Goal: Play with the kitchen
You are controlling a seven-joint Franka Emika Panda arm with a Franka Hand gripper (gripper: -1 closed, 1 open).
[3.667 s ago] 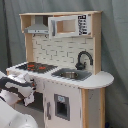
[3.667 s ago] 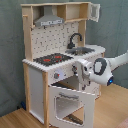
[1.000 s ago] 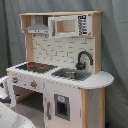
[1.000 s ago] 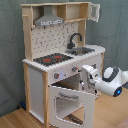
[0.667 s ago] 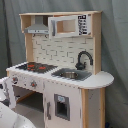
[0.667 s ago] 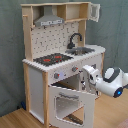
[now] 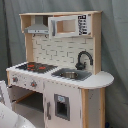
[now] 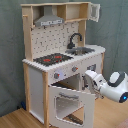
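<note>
The kitchen is a tall white and light-wood toy unit, seen in both exterior views. On its counter are a black-red hob, a steel sink and a black faucet, with a grey hood above. The windowed oven door stands open, out from the front. My gripper hangs just right of the open oven, below the knob panel and touching nothing. In the first exterior view only a white piece of the arm shows at the bottom left.
A grey curtain hangs behind the kitchen. The floor is wood. A rounded counter shelf sticks out beside the sink, and a cabinet door with a dark panel sits beneath it.
The arm has pulled back from the kitchen's front and knobs, ending lower and farther out. Over the last second it has kept moving. The oven door stays open.
</note>
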